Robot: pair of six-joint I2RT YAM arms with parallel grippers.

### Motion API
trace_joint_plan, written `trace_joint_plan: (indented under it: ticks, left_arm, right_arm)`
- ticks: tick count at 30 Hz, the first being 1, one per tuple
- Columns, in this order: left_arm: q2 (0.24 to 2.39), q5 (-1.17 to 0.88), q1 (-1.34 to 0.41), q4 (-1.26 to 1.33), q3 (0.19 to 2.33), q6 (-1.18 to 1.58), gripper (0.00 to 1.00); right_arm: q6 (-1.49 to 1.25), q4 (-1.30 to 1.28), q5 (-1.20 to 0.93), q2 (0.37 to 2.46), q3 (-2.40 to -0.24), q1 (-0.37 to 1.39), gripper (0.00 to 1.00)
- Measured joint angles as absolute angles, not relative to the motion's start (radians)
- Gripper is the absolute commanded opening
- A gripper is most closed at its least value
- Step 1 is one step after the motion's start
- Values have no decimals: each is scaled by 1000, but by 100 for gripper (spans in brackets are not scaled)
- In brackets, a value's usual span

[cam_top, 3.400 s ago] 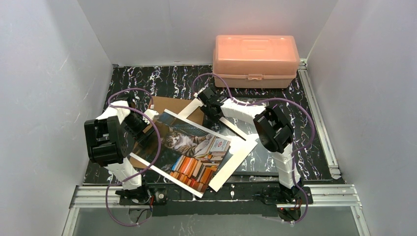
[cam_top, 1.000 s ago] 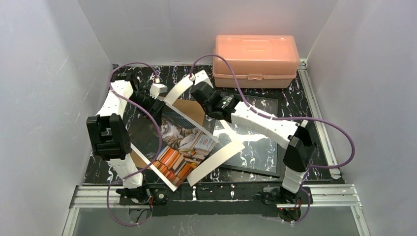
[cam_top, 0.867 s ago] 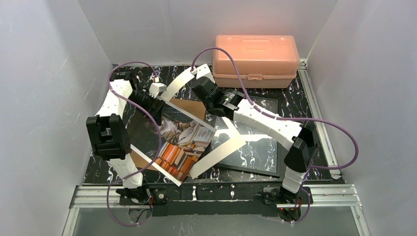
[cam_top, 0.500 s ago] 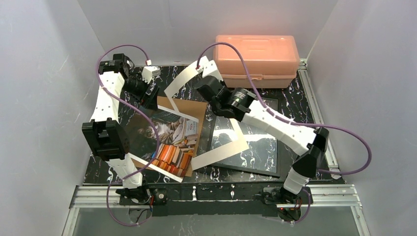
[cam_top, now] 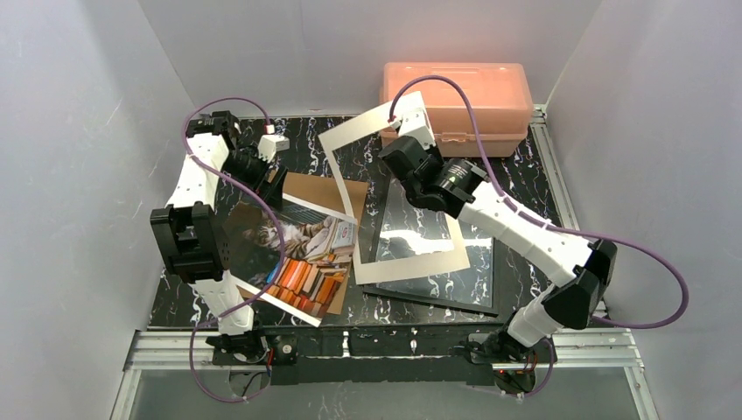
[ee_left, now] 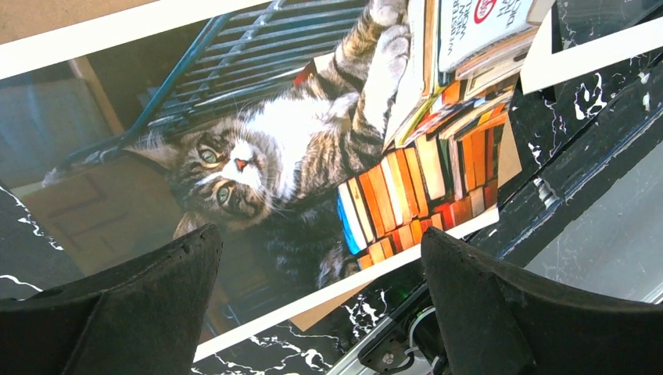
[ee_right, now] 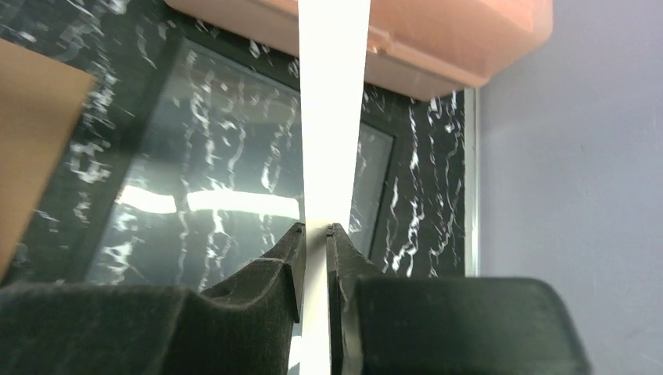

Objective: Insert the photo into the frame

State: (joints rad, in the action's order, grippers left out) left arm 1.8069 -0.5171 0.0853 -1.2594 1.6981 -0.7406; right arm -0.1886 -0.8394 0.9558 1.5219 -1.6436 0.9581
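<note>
Your right claw (ee_right: 315, 234) is clenched on one thin strip of a white window mat (cam_top: 411, 269), not on the photo. It holds the mat's far edge up near the pink plastic box (cam_top: 455, 87) at the far edge of the surface (cam_top: 315, 136). The mat's near edge rests on the glass of the frame (cam_top: 446, 290). Your left claw (ee_left: 317, 242) hangs released, fingers wide apart, above the photo (cam_top: 302, 254) and touching nothing.

The photo lies face up toward the left near part of the surface. It rests partly on the brown backing board (cam_top: 319, 188), and its near corner reaches the near edge. The frame lies flat just right of it, right of centre.

Expect the photo to be light and limp, like any thin print. Lifted by one corner, it will likely sag and curl. The face looks smooth and may slip in a loose pinch. Take it by the narrow white margin rather than the picture area. The best place is probably where an edge overhangs the board, so a finger can get under it. Lying flat elsewhere, it gives you little to pinch.

The print shows a tabby-and-white cat peering up among stacked books, orange and blue spines prominent. Narrow white bands run along its long sides. The frame is thin and black, with a pane that mirrors the light, so treat it as fragile.
</note>
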Motion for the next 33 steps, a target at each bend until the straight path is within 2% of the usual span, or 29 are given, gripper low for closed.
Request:
trace_joint_plan:
  ticks: [13, 28, 30, 33]
  left_arm:
    - [1805, -508, 81, -1225, 1618, -739, 98]
    - [1799, -505, 70, -1200, 1572, -740, 98]
    - [1794, -505, 69, -1196, 1565, -740, 98]
    - [1792, -505, 68, -1194, 1561, -740, 98]
  right_arm:
    - [-237, -835, 919, 1495, -1370, 722, 23]
    - [-268, -811, 883, 1456, -1215, 625, 23]
    - [-266, -801, 881, 1460, -1202, 610, 28]
    - [-264, -790, 843, 1469, -1199, 600, 43]
